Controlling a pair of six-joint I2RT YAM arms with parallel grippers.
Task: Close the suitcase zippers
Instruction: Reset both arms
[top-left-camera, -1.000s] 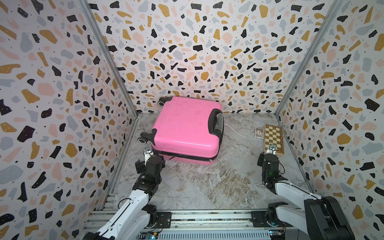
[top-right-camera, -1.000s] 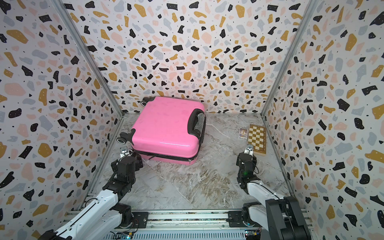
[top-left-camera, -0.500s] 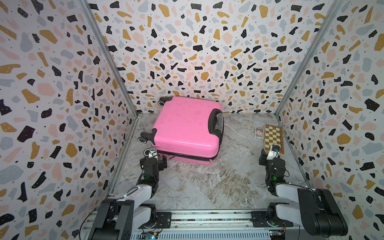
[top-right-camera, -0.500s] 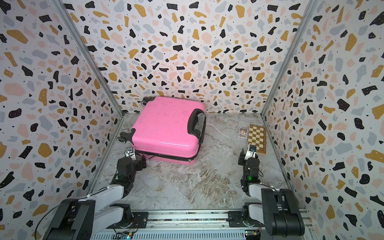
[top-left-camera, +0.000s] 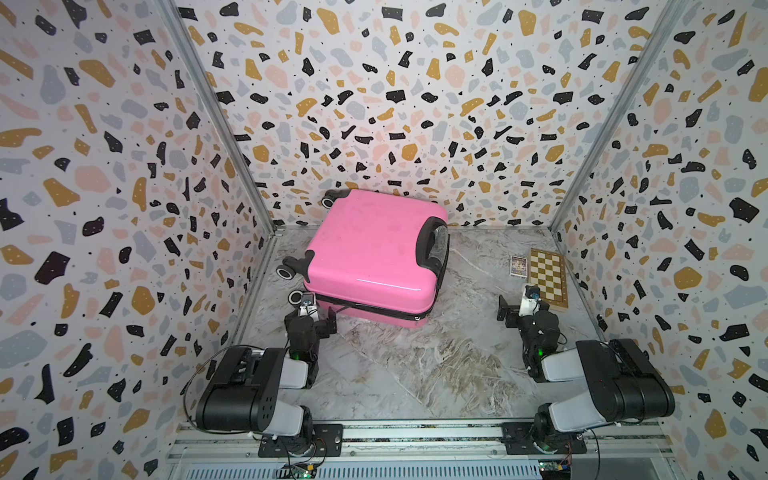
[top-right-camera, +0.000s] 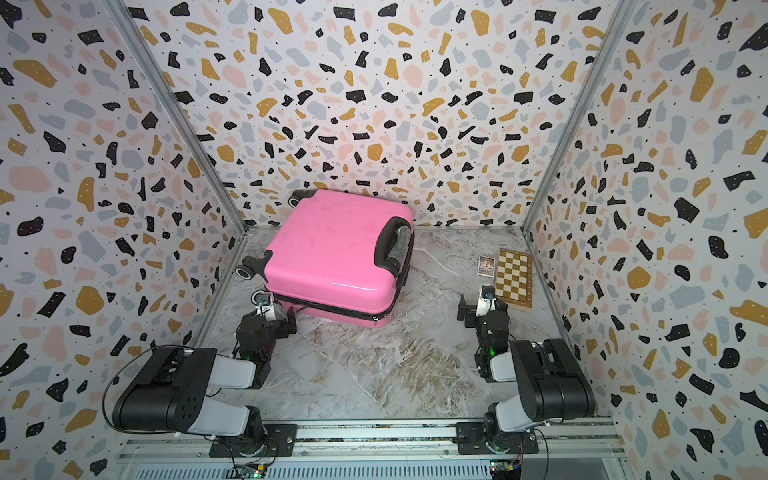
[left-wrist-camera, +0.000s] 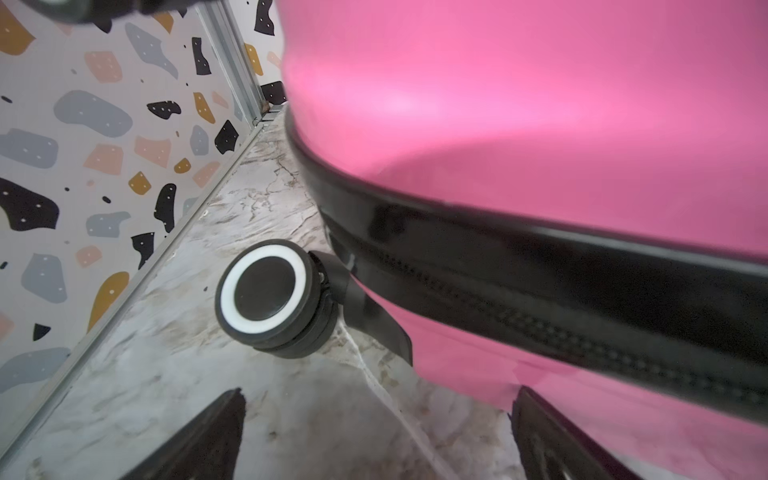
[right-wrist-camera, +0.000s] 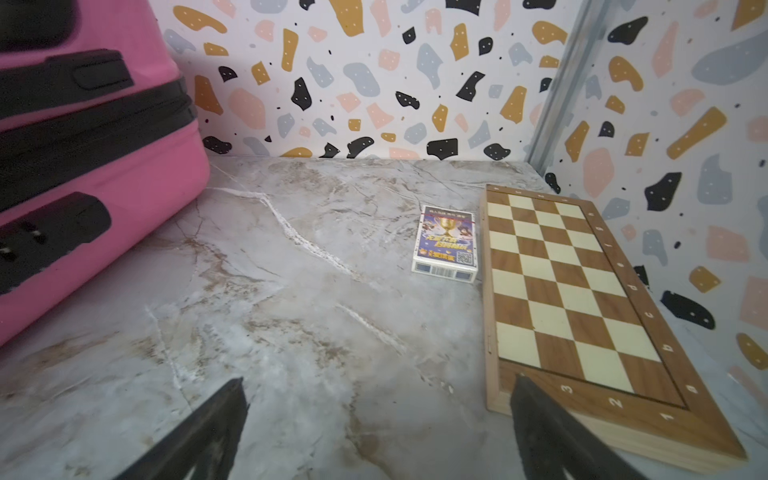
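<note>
1. Left fingers (left-wrist-camera: 199, 440): spread, empty. We log the suitcase (top-left-camera: 370, 257) just beyond them, near corner, with zipper (left-wrist-camera: 582, 328) and one wheel (left-wrist-camera: 262, 286) facing.
2. Right fingers (right-wrist-camera: 552, 436): spread, empty, above the tabletop (top-left-camera: 415, 365) by the chessboard (right-wrist-camera: 573, 291); suitcase well apart.
3. Suitcase: lying flat, back left of tabletop.

Bright, even light is cast from above; glare is seen on the suitcase (top-left-camera: 374, 257) toward 6 o'clock; the left wrist view is clear.
</note>
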